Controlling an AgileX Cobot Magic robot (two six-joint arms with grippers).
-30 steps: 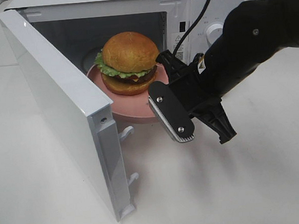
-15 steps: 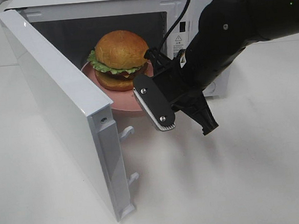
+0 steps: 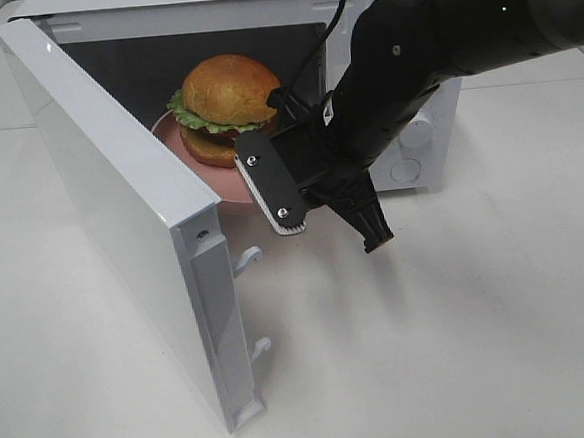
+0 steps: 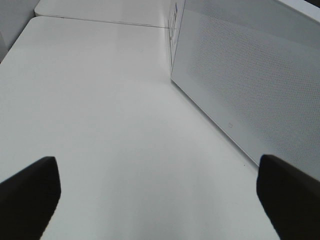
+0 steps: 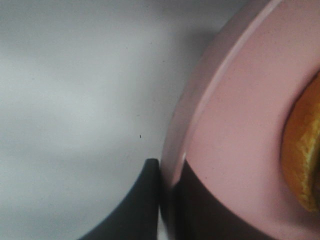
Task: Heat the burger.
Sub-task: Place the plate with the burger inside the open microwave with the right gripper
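The burger (image 3: pixel 228 91), brown bun with green lettuce, sits on a round pink plate (image 3: pixel 181 145) in the mouth of the open white microwave (image 3: pixel 207 4). My right gripper (image 3: pixel 283 114) reaches in from the right, shut on the plate's right rim. In the right wrist view its dark fingers (image 5: pixel 145 200) pinch the plate (image 5: pixel 235 120) at the edge, with the burger (image 5: pixel 306 150) just beyond. My left gripper (image 4: pixel 157 167) is open with nothing between its fingers and hovers over bare table beside the microwave's open door. It is out of the high view.
The microwave door (image 3: pixel 120 191) stands swung open toward the front left, its latch hooks (image 3: pixel 247 259) facing the right arm. The control knobs (image 3: pixel 416 130) are partly hidden behind that arm. White table (image 3: pixel 461 337) spreads in front and to the right.
My right arm has moved left and toward the back, carrying the plate and burger deeper into the microwave opening. The left gripper view gives no earlier frame.
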